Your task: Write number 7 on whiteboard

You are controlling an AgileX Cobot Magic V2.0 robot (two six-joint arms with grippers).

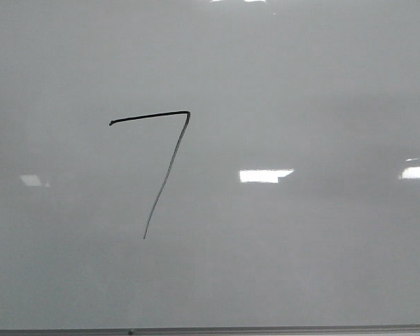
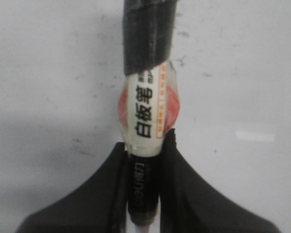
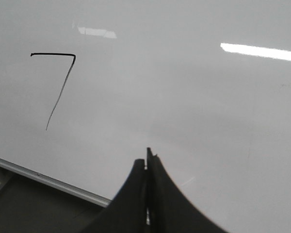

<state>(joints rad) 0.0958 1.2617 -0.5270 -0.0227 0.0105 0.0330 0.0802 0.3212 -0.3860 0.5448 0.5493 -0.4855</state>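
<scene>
A 7 point(image 3: 58, 82) drawn on the whiteboard point(image 3: 194, 107)
The right gripper point(image 3: 147, 158) is held closed above the board, well apart from the figure.

- My left gripper point(image 2: 144, 160) runs off the lower edge of the left wrist view, so I see only the inner parts of its fingers.
- The marker point(image 2: 146, 111) I grip is cut off at the top edge; its tip is out of sight, and its label print is readable.
- In the front view the whiteboard point(image 1: 301, 266) overruns every edge but the bottom.
- My right gripper point(image 3: 147, 160) is cropped at the bottom edge.
</scene>
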